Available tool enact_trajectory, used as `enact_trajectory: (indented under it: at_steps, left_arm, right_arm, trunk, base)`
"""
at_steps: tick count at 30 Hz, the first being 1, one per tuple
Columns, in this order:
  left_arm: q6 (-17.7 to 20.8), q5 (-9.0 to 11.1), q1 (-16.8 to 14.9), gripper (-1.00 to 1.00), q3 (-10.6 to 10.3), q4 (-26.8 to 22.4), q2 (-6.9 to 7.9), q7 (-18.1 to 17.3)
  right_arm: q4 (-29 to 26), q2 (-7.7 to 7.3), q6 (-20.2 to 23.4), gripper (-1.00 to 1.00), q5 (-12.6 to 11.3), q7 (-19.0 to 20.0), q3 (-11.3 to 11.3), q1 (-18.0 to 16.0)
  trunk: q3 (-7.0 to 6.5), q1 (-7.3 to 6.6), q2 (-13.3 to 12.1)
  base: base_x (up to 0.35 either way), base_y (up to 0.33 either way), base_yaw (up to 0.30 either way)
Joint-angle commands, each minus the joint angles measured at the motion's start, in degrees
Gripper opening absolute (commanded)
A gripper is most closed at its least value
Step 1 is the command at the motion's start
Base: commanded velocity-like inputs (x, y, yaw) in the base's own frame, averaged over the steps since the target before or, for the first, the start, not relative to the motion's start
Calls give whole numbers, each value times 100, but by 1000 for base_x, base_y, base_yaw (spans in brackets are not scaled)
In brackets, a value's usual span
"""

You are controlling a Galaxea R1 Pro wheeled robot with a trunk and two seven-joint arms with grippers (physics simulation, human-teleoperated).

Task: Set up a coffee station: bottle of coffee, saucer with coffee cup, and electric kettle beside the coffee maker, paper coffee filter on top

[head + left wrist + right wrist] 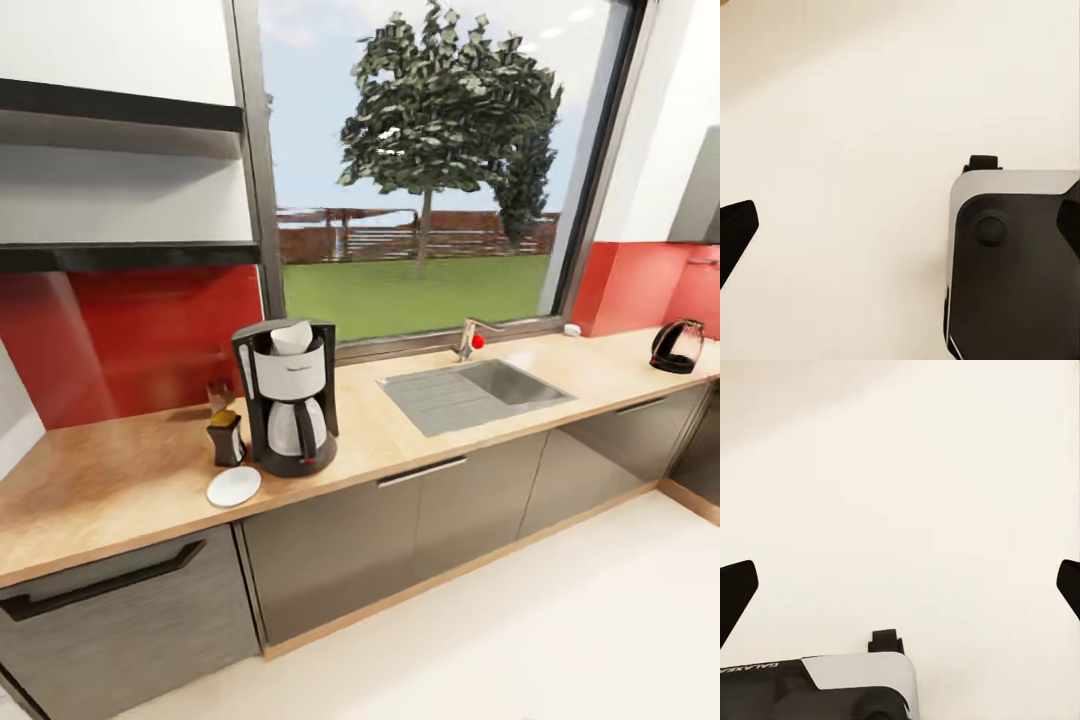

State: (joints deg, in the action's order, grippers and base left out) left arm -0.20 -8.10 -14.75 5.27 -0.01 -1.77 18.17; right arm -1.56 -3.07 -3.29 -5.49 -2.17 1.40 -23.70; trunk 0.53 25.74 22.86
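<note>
A: What's set so far on the long wooden surface (120, 480)?

B: The black drip coffee maker with a pale carafe (290, 400) stands at the left, a white paper coffee filter (292, 338) sitting in its top. Just beside it, on its left, is the small dark bottle of coffee with a tan lid (226, 436), and the round white saucer (234, 487) lies at the near edge, in front of the bottle. Something small and brownish stands behind the bottle — too blurred to name.

A: And the kettle?

B: The black electric kettle with a glossy rounded body (677, 346) is at the far right end, well apart from the coffee maker, beyond the steel sink (475, 393).

A: How would it handle?

B: My guess — rigid, fairly heavy, smooth on the sides. The handle looks the safest hold; the body might slip.

A: The arms?

B: Both wrist cameras look down at pale floor. The left gripper (907, 225) and the right gripper (907, 585) each show dark tips at opposite edges — jaws wide apart, holding nothing.
</note>
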Motion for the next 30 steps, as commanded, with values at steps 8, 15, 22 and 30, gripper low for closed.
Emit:
enact_trajectory:
  at_steps: [8,15,22,30]
  left_arm:
    - [-6,-60,-2,100,53,10,-5,27]
    - [-6,-60,-1,100,53,10,-7,24]
    - [-6,-60,-1,100,53,11,-8,23]
    - [-6,-60,-1,100,53,12,-15,24]
  right_arm:
    - [6,2,-22,100,-58,-3,18,4]
    - [6,4,-22,100,-58,-3,18,6]
    - [6,7,-22,100,-58,-3,18,6]
    - [6,6,-22,100,-58,-3,18,6]
  trunk:
    - [6,5,6]
    - [6,5,6]
    - [6,5,6]
    - [6,5,6]
  base:
    - [233,-158,-300]
    - [245,-169,-300]
    - [245,-169,-300]
    - [245,-169,-300]
